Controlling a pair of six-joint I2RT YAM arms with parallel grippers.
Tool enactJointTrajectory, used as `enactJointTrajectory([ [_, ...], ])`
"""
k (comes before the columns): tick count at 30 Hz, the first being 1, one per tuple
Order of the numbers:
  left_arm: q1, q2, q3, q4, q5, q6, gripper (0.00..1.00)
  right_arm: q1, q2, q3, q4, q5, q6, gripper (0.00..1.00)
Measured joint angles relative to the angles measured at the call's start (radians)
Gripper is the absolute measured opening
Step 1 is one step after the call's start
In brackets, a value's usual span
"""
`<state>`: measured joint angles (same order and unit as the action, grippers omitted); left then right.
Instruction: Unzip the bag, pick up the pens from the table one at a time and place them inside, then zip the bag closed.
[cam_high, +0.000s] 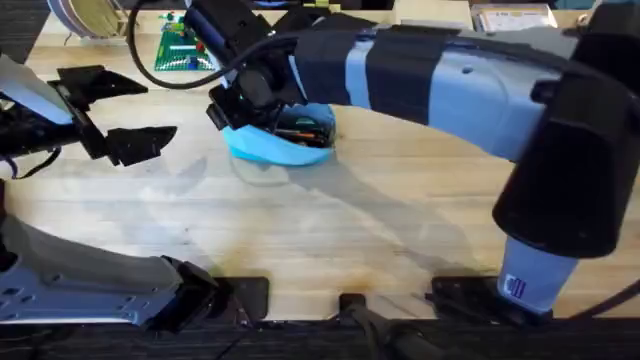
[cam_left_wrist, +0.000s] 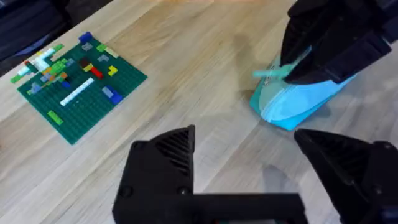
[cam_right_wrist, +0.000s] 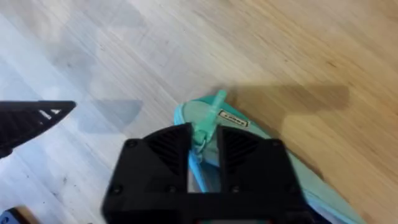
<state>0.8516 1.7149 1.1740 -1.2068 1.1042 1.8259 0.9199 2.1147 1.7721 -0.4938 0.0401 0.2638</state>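
The light-blue bag (cam_high: 270, 148) lies on the table (cam_high: 330, 240) at the back middle, its top gaping, with the pens (cam_high: 305, 128) showing dark and orange inside. My right gripper (cam_high: 240, 105) has reached across to the bag's left end. In the right wrist view this gripper (cam_right_wrist: 204, 134) is closing on the zipper pull (cam_right_wrist: 200, 135) at the end of the bag (cam_right_wrist: 214, 112). My left gripper (cam_high: 155, 108) hovers open to the left of the bag, holding nothing. From the left wrist the left gripper (cam_left_wrist: 245, 137) faces the bag (cam_left_wrist: 289, 106).
A green brick baseplate (cam_high: 185, 48) with small coloured bricks lies at the back left, also seen from the left wrist (cam_left_wrist: 78, 81). The right arm (cam_high: 470, 80) spans the table's right half. Bare wood fills the front middle.
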Motion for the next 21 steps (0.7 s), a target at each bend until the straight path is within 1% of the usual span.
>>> enactJointTrajectory([
  [2, 0.0, 0.0, 0.0, 0.0, 0.0, 0.0, 0.993, 0.0, 0.0, 0.0, 0.0, -0.009, 0.003, 0.167],
  [3, 0.0, 0.0, 0.0, 0.0, 0.0, 0.0, 0.993, 0.0, 0.0, 0.0, 0.0, -0.011, 0.002, 0.146],
  [7, 0.0, 0.0, 0.0, 0.0, 0.0, 0.0, 0.993, 0.0, 0.0, 0.0, 0.0, -0.012, 0.003, 0.123],
  [21, 0.0, 0.0, 0.0, 0.0, 0.0, 0.0, 0.994, 0.0, 0.0, 0.0, 0.004, -0.019, 0.002, 0.091],
])
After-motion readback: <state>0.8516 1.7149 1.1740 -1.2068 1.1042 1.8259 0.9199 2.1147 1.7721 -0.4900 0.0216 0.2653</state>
